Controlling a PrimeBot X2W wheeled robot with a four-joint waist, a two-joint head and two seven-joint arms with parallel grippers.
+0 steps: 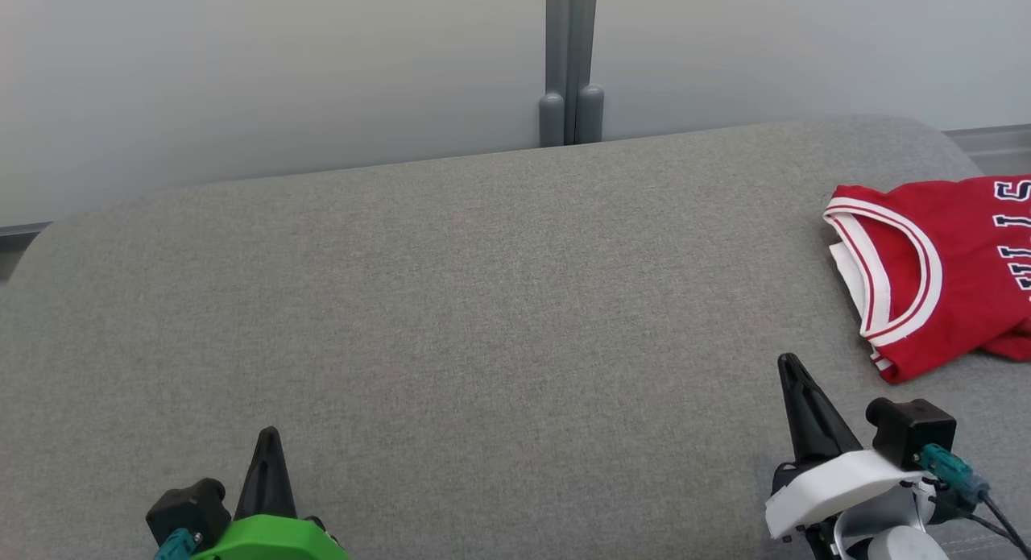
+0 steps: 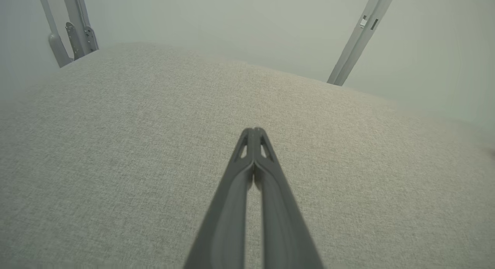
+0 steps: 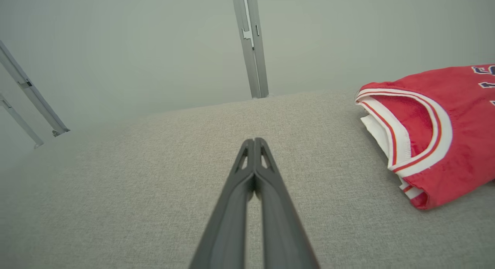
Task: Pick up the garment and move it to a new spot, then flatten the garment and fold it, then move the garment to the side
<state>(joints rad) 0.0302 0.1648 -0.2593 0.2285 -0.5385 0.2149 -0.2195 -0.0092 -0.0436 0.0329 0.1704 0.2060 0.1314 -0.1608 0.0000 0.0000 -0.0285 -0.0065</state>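
The garment [image 1: 942, 270] is a red sleeveless jersey with white and red trim and dark lettering, lying folded on the grey fabric surface [image 1: 483, 302] at the far right, partly cut off by the frame edge. It also appears in the right wrist view as the garment [image 3: 448, 129], up and to the right of the fingers. My right gripper [image 1: 788, 360] is shut and empty, hovering a short way in front and left of the jersey. My left gripper [image 1: 269, 433] is shut and empty at the lower left, far from the jersey. Both wrist views show the fingertips pressed together: left gripper [image 2: 254, 130], right gripper [image 3: 254, 140].
A pale wall with a grey vertical post [image 1: 570, 60] runs behind the padded surface. The surface's back edge curves down at the left [image 1: 48, 238] and right [image 1: 942, 137] corners. Broad bare fabric lies between the two grippers.
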